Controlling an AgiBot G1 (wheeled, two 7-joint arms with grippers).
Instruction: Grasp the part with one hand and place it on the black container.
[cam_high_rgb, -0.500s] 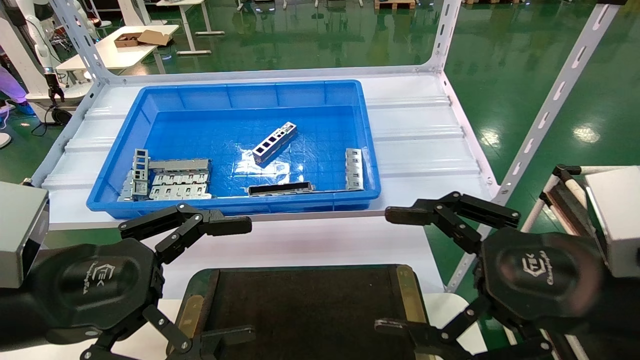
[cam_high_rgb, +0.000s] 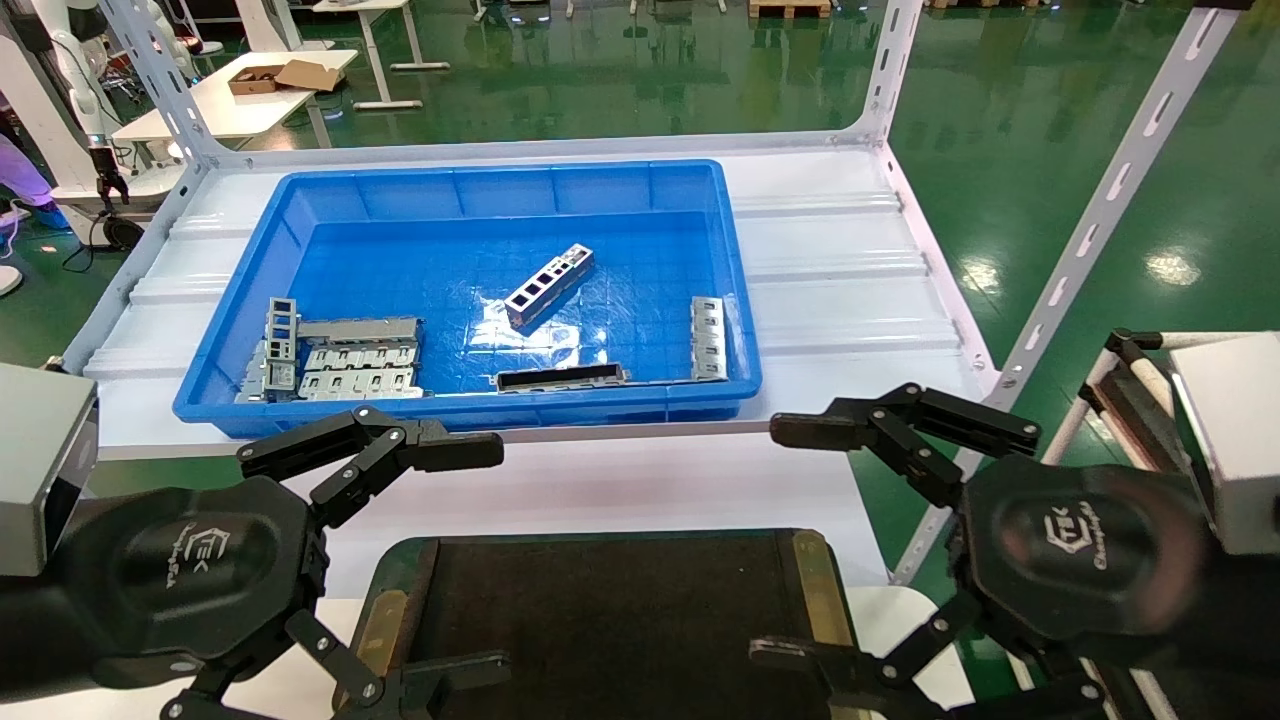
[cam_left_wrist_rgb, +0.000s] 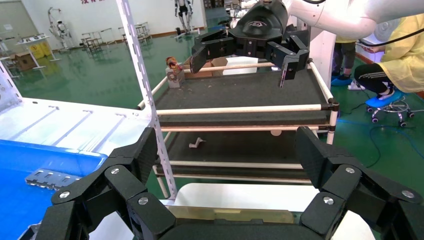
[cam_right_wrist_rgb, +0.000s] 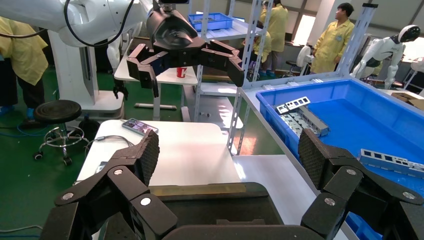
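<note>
The left pincer (cam_high_rgb: 455, 555) hangs at the near left, over the left edge of the black container (cam_high_rgb: 610, 610), and its fingers are spread wide with nothing between them. The right pincer (cam_high_rgb: 800, 540) hangs at the near right, over the right edge of the same container, also spread wide and empty. The black container lies on the white desk (cam_high_rgb: 620, 485), near the robot, between the two pincers.

The part (cam_high_rgb: 549, 286) is well apart from both pincers — it lies in the middle of the blue bin (cam_high_rgb: 300, 200) on the far shelf, turned diagonally, its square cut-outs facing up. Near the front wall of the bin lies a dark hollow frame (cam_high_rgb: 561, 377). A pile of grey slotted plates (cam_high_rgb: 340, 360) is in the near left corner, and one more grey plate (cam_high_rgb: 707, 338) is by the right wall
</note>
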